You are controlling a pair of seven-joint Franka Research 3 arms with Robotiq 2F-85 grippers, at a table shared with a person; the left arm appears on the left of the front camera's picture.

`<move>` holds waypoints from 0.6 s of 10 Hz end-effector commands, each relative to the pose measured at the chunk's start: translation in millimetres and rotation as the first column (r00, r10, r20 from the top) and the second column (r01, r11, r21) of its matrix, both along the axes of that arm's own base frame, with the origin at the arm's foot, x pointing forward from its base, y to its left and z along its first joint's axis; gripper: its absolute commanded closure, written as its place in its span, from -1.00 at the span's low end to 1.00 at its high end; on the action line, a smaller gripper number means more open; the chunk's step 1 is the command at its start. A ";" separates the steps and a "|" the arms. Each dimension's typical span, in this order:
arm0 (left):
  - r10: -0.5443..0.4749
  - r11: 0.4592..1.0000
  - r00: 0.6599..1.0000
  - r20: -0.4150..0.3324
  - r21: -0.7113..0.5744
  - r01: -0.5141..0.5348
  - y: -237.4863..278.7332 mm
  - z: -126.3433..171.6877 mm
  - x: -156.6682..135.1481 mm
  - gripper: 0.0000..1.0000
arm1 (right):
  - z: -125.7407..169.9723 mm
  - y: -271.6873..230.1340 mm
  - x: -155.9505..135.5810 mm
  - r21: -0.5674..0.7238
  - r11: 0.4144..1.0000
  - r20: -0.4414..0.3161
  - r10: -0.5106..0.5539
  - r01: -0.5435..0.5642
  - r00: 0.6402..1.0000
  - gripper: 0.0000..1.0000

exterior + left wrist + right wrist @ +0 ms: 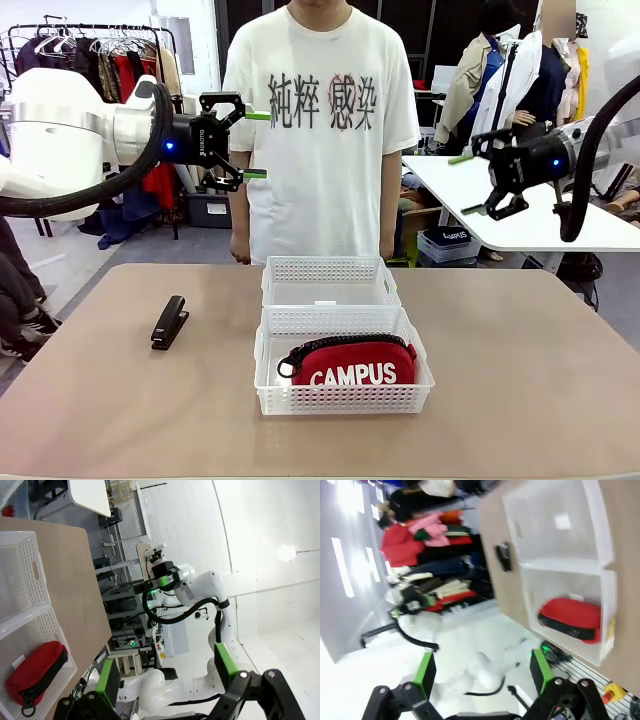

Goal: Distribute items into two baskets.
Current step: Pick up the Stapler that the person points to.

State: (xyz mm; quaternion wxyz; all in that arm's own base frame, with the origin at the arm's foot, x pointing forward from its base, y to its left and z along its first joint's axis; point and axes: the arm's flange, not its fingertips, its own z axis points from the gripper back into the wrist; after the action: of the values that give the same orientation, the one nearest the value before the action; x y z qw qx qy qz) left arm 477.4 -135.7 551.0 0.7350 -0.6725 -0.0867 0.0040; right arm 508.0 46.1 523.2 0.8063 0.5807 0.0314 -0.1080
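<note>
We see both arms raised well above the table (520, 360), one at each side. The left gripper (256, 145) hangs at picture left in front of the person (320, 200) in a white printed T-shirt. Its green-padded fingers (258, 116) stand wide apart with nothing between them. The right gripper (465, 184) hangs at picture right, pointing inward, with its fingers likewise spread and empty.

Two lattice-walled white baskets sit touching end to end in the middle of the table. The near basket (340, 398) holds the red CAMPUS pouch (355, 365), which lies lengthwise inside it with its black zipper on top and the lettering facing us. The far basket (330, 280), on the person's side, holds only a small white label (325, 302) by the wall it shares with the near one. The black stapler (170, 321) lies flat on the bare table to the left of the baskets, well apart from them and outside both.

From the left wrist we look past its own open gripper (167, 672) at the pouch (35, 672) in its basket, with the right arm farther off. From the right wrist, its gripper (482, 672) is also open, and beyond it we make out, blurred, the stapler (503, 556) beside the two baskets and the pouch (570, 617) in one of them.
</note>
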 end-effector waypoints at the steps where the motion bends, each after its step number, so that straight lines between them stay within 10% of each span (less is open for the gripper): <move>1: -0.004 1.000 1.000 0.000 0.000 0.004 -0.3 1.7 -0.5 -1.00 | 10.9 -1.1 5.1 0.103 0.994 0.041 -0.048 0.043 0.998 -1.00; 6: -0.004 1.000 1.000 0.000 0.000 0.004 -0.3 1.7 -0.5 -1.00 | 20.5 -32.1 23.3 0.264 0.964 0.057 -0.005 -0.010 0.998 -1.00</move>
State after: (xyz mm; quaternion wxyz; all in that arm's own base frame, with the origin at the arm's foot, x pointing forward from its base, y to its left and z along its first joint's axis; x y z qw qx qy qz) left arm 477.4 -135.7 551.0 0.7350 -0.6725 -0.0866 0.0041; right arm 526.9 16.0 541.5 0.7352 0.6699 0.0294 -0.0995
